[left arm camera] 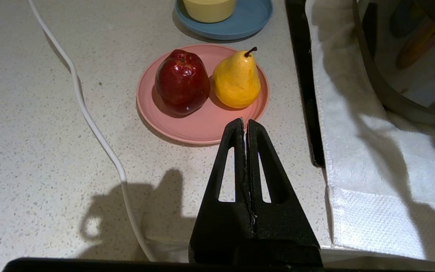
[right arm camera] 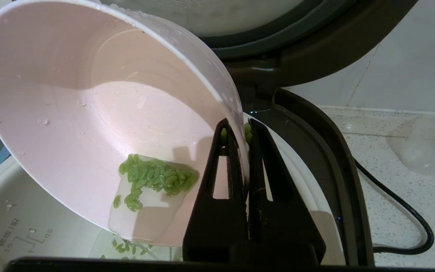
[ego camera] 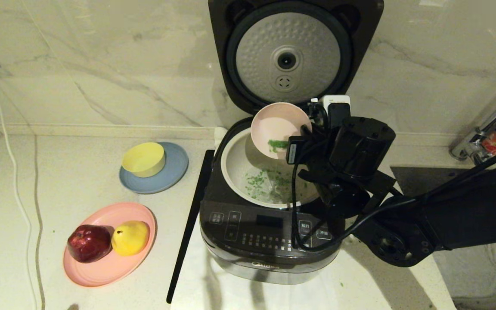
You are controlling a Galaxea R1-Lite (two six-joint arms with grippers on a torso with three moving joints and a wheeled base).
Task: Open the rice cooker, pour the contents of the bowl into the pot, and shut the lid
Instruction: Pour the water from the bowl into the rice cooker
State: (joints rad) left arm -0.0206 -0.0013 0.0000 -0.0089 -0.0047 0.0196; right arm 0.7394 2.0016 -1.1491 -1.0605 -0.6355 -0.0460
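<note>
The dark grey rice cooker [ego camera: 265, 241] stands with its lid [ego camera: 289, 56] swung up, dimpled silver disc facing me. My right gripper [right arm camera: 240, 126] is shut on the rim of the pale pink bowl [ego camera: 276, 125], which is tilted steeply over the cream-white pot [ego camera: 235, 168]. A wet clump of green contents [right arm camera: 153, 177] clings low inside the bowl [right arm camera: 89, 94], and more green bits [ego camera: 261, 183] lie scattered in the pot. A few grains stick at the fingertips [right arm camera: 247, 130]. My left gripper [left arm camera: 244, 122] is shut and holds nothing, parked above the counter near the pink plate.
A yellow bowl [ego camera: 143, 159] sits on a blue plate [ego camera: 175, 172] left of the cooker. In front of it, a pink plate [ego camera: 101, 267] carries a red apple [ego camera: 88, 242] and a yellow pear [ego camera: 130, 237]. A white cable [ego camera: 11, 163] runs along the far left. A faucet [ego camera: 485, 133] stands at right.
</note>
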